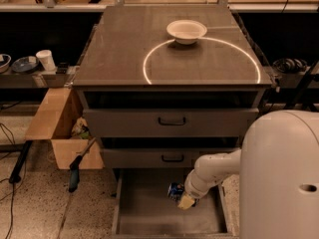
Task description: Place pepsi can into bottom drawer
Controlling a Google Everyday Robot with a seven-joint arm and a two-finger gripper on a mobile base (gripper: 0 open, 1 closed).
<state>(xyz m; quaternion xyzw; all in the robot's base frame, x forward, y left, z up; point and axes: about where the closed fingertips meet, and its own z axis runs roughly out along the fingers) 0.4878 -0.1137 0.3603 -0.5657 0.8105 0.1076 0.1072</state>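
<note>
The pepsi can (175, 190), small and blue with a silver end, is inside the open bottom drawer (149, 213), low over its grey floor near the middle right. My gripper (182, 199) reaches down into the drawer from the right on a white arm and is against the can's right side. Whether the can rests on the drawer floor is not visible.
Two upper grey drawers with black handles (172, 121) are shut above. A white bowl (186, 31) sits on the cabinet top. An open cardboard box (57, 126) stands at the left, and a shelf with a white cup (46, 59). My white body fills the lower right.
</note>
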